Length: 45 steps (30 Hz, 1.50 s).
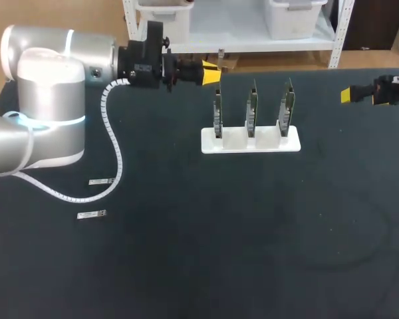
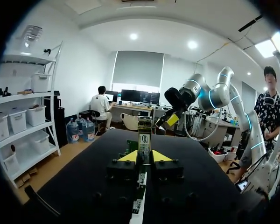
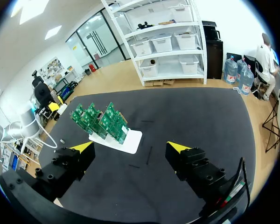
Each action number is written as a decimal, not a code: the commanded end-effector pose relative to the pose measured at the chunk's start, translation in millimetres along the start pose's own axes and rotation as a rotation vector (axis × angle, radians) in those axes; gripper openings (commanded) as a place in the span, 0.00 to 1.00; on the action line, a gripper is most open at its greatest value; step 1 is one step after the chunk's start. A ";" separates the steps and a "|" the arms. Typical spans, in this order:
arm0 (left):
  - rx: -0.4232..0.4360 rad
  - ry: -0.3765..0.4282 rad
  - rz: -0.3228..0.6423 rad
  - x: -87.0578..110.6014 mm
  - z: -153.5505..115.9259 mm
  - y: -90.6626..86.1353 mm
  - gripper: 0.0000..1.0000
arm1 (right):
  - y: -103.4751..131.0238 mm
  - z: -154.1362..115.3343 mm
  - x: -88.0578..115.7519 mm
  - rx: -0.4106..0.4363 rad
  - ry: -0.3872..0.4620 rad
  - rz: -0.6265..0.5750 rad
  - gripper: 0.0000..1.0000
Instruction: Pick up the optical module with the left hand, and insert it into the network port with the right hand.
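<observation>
- Dark desk (image 1: pixel 253 252) cloth covers the table top.
- At centre far, a white stand (image 1: pixel 266 143) holds three green circuit boards (image 1: pixel 251 109) upright in a row, apart from one another.
- At near left, well apart from the stand, lie the far optical module (image 1: pixel 101 181) and, just nearer, the near optical module (image 1: pixel 92 214), both small, silver and flat.
- The left tool (image 1: pixel 213 73) hovers just beside the leftmost board's top. It is clamped on something.
- The right tool (image 3: pixel 130 148) hangs at far right, its fingers (image 3: pixel 179 148) wide apart with nothing between them, and the stand lies ahead of it.
- A white coiled cable (image 1: pixel 113 153) droops from the left arm (image 1: pixel 46 100) toward the far optical module.
</observation>
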<state>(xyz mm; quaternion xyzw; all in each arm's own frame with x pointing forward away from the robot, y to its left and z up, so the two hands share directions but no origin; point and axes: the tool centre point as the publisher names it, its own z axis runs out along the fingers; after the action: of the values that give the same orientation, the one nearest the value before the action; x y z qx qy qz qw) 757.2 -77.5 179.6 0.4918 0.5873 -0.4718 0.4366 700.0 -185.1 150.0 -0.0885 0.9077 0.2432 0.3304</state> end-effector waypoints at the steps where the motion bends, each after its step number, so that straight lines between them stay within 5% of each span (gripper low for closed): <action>1: -0.002 -0.003 -0.003 -1.6 0.3 0.9 0.00 | 0.0 0.0 0.0 0.000 0.000 0.000 1.00; 45: -0.016 -0.031 -0.062 5.2 3.8 -3.4 0.00 | 0.0 0.0 0.0 0.000 0.000 0.000 1.00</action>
<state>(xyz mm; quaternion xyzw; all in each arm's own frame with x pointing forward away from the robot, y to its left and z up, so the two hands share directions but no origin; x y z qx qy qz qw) 754.9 -81.7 175.6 0.4640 0.5994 -0.4876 0.4332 700.0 -185.1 150.0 -0.0885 0.9077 0.2432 0.3304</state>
